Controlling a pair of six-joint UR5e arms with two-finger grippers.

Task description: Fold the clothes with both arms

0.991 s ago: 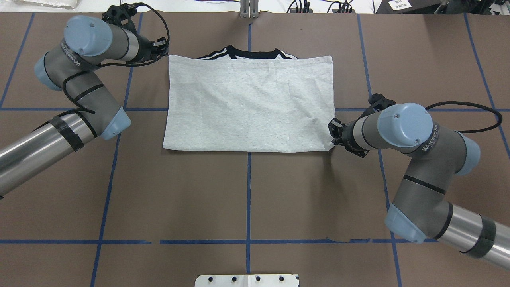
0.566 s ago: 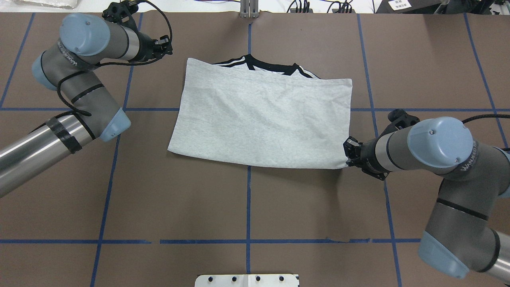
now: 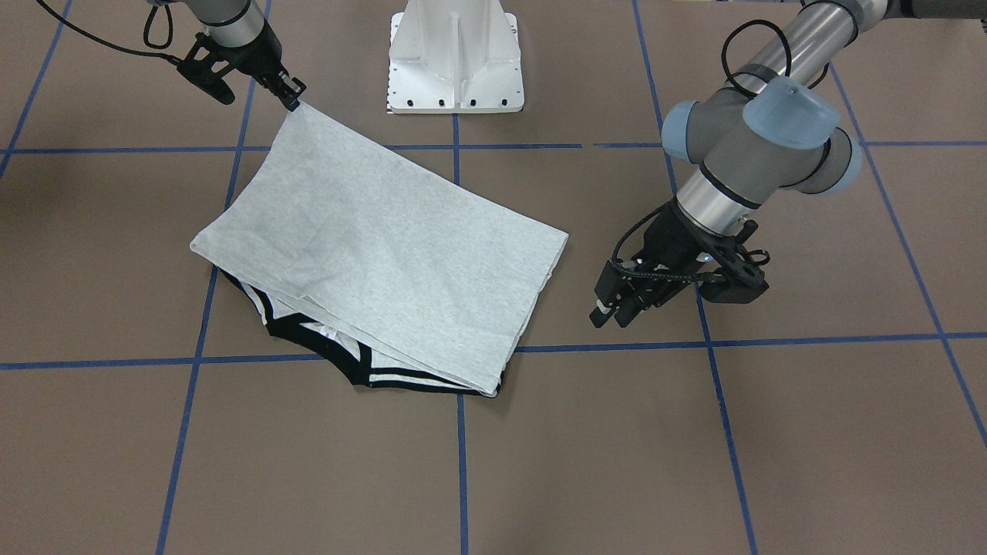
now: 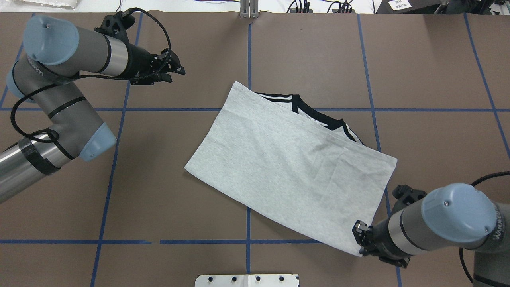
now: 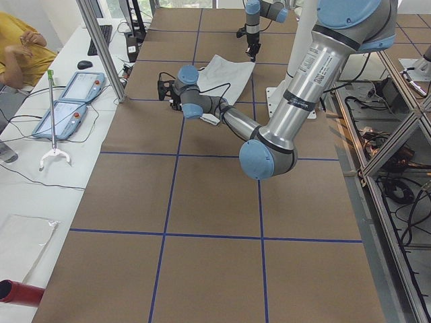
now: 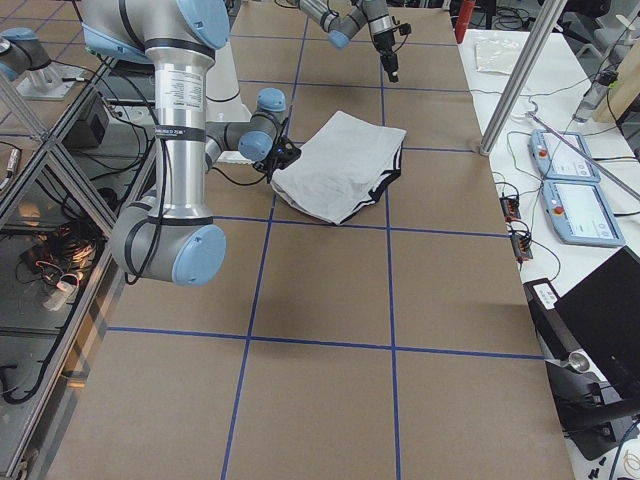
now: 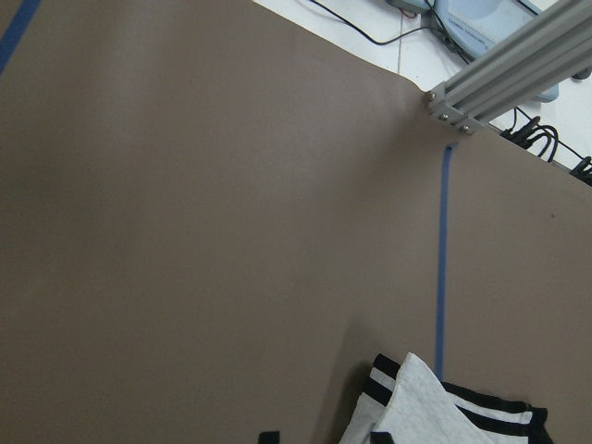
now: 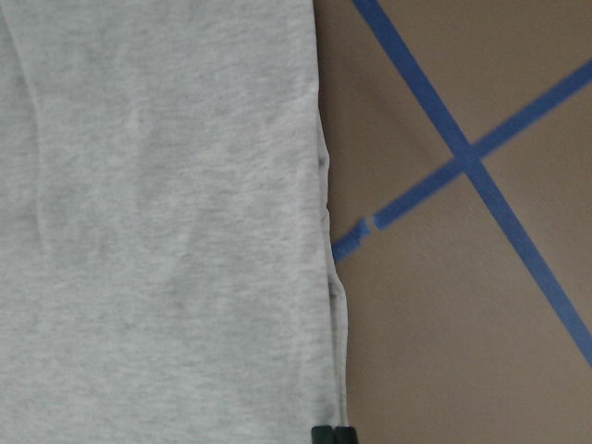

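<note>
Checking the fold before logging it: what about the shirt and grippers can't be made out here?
T-shirt underside: covered by its own grey top layer, every view.
Right gripper fingertips: cut off by the right wrist view's bottom edge; only a black sliver shows.
Left gripper: almost wholly below its wrist view's bottom edge.

We see the T-shirt (image 4: pixel 287 167) folded over itself, lower layers covered bar the black collar (image 4: pixel 314 115) and stripes (image 4: pixel 275 97). Right wrist view cuts the right gripper (image 8: pixel 331 434) to a black sliver at the bottom edge; left wrist view crops the T-shirt there too. Side views: left gripper (image 5: pixel 163 88) and right gripper too small for us to read.
</note>
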